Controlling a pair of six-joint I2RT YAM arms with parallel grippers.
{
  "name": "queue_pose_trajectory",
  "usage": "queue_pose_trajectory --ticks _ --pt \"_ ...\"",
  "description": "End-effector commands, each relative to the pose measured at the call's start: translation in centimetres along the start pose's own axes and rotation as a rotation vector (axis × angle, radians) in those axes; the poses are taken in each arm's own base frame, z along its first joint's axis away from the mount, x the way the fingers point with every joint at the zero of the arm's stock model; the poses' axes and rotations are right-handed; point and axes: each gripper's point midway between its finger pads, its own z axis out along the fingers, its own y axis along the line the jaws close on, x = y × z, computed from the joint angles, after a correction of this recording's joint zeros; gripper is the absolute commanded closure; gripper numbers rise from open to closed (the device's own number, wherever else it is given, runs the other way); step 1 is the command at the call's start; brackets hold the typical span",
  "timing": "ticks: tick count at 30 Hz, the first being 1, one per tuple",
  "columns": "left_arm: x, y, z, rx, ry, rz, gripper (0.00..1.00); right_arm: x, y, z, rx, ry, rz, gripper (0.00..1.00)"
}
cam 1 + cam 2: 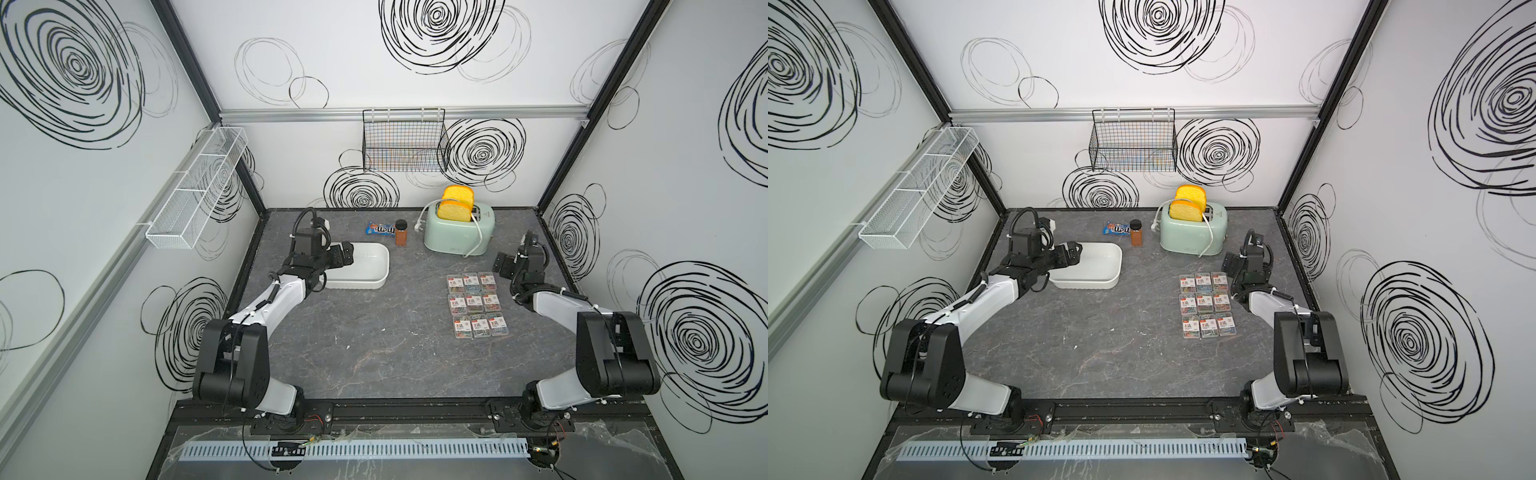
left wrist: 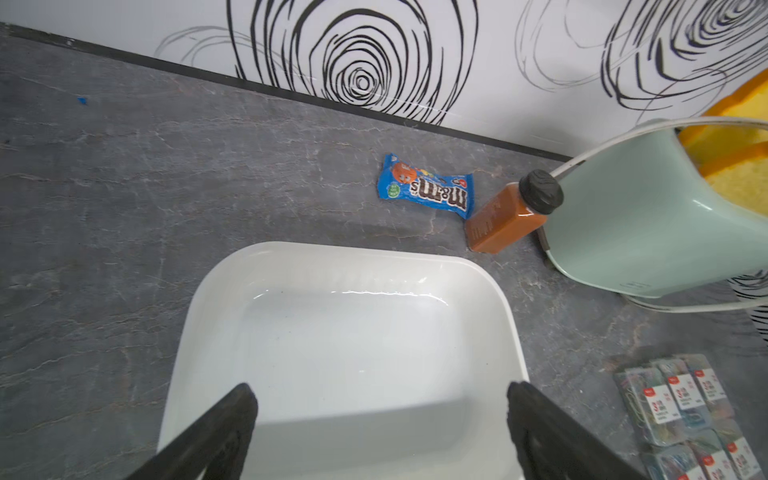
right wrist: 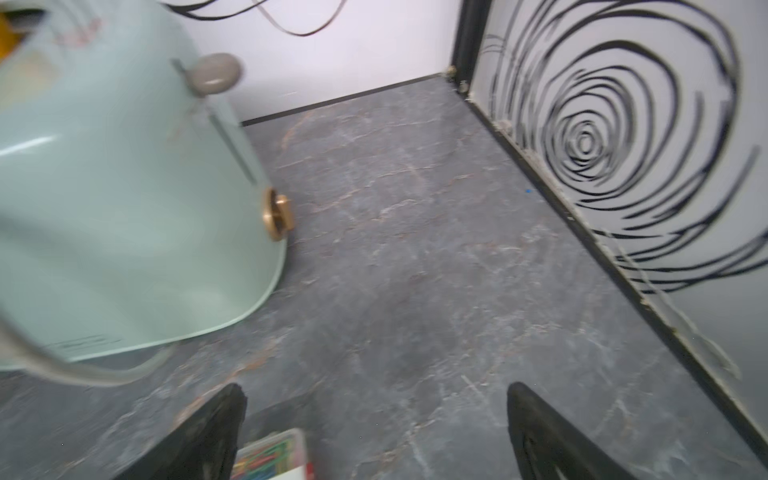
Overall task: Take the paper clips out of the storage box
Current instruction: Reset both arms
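The storage box point(image 1: 376, 268) point(image 1: 1104, 266) is a shallow white tub at the back left of the table, and its inside point(image 2: 345, 332) holds nothing. My left gripper point(image 1: 345, 252) point(image 1: 1074, 251) point(image 2: 380, 399) hovers over the tub's left end, open, with nothing between its fingers. Several clear cases of paper clips point(image 1: 477, 304) point(image 1: 1208, 304) point(image 2: 685, 407) lie flat on the table at the right, in three rows of three. My right gripper point(image 1: 503, 266) point(image 1: 1231, 262) point(image 3: 374, 399) hangs open just right of the far row, with one case's corner point(image 3: 274, 455) by its finger.
A mint toaster point(image 1: 455, 235) with two yellow bread slices stands behind the cases, its white cord trailing down. A brown bottle point(image 1: 401, 233) and a blue candy packet point(image 1: 381, 229) sit behind the tub. A black wire basket point(image 1: 405, 141) and a white mesh rack point(image 1: 195, 191) hang on the walls.
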Motion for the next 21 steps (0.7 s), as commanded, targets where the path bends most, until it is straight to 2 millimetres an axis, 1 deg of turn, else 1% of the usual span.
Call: queue_pose_trajectory --ticks 1,3,5,8,10,13,16,17,20,21 --pt "-1.7 2.6 0.1 -0.069 -0.104 0.052 0.01 -1.6 -1.3 0.3 0.052 -0.116 -0.023 0.01" --pt "-1.6 3.8 -0.1 -0.092 -0.119 0.044 0.02 -0.8 -1.5 -0.2 0.045 -0.131 -0.023 0.01" --pt "-1.5 4.7 -0.3 -0.09 -0.138 0.033 0.02 -0.3 -1.8 -0.8 0.021 -0.18 -0.011 0.01" --pt "-1.4 6.2 -0.7 -0.119 -0.159 0.031 0.02 0.6 -1.9 -1.3 -0.012 -0.211 0.003 0.01" --pt "-1.3 7.2 -1.2 -0.134 -0.185 0.005 0.02 0.6 -1.7 -1.8 -0.03 -0.222 -0.007 0.01" --pt "-1.2 7.7 -1.5 -0.103 -0.207 0.005 0.02 0.5 -1.4 -2.9 -0.064 -0.274 -0.017 0.01" --pt "-1.1 8.4 -2.1 -0.105 -0.235 0.016 0.01 0.4 -0.9 -4.7 -0.107 -0.355 -0.032 0.01" --pt "-1.0 8.8 -2.2 -0.113 -0.242 0.018 0.02 0.5 -0.7 -4.9 -0.118 -0.363 -0.044 0.01" --pt "-0.8 10.0 -2.9 -0.144 -0.267 0.018 0.01 0.7 -0.1 -4.3 -0.137 -0.34 -0.063 0.01" --pt "-0.7 10.3 -3.1 -0.147 -0.275 0.014 0.01 0.7 0.3 -4.5 -0.153 -0.343 -0.077 0.01"
